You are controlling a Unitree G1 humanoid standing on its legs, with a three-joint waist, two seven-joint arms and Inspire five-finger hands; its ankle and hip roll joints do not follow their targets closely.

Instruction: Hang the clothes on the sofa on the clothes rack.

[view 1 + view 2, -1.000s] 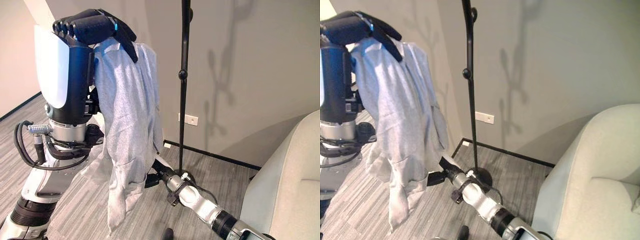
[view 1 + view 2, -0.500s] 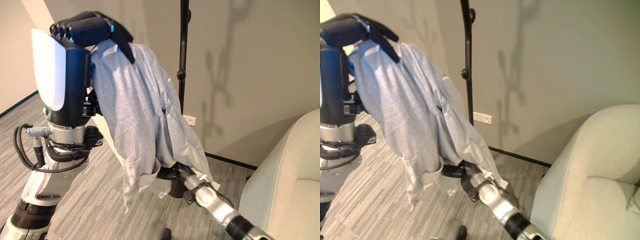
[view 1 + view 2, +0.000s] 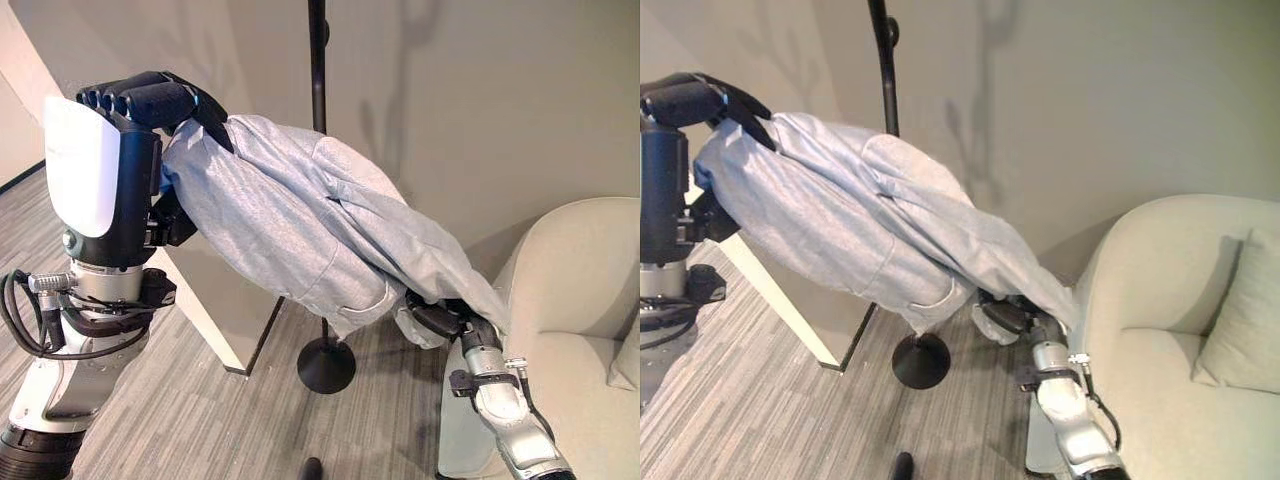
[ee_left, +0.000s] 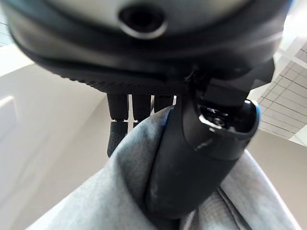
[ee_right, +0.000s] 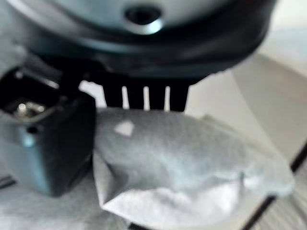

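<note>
Stretched out now, the grey garment [image 3: 300, 225] slopes down from the left hand to the right hand, where 1 second ago it hung straight down from the raised left hand with the right hand low behind its hem; the camera has also swung right, so more of the sofa shows.

At the left, the left hand [image 3: 150, 100] is held high with its fingers and thumb curled over the top end of the garment, pinching the cloth; the left wrist view shows the thumb [image 4: 201, 158] pressed down onto the grey fabric with the fingers behind it. From there the garment slopes down to the right, passing in front of the black pole of the clothes rack [image 3: 318, 60], whose round base [image 3: 326, 365] stands on the striped carpet [image 3: 190, 420] below the cloth. The corner of a pale wall shows under the garment's left half.

At the right, the right hand [image 3: 440, 318] grips the lower end of the garment, cloth bunched between thumb and fingers in the right wrist view, just beside the arm of the cream sofa [image 3: 580, 300]. A cushion [image 3: 1240, 310] rests on the sofa seat.
</note>
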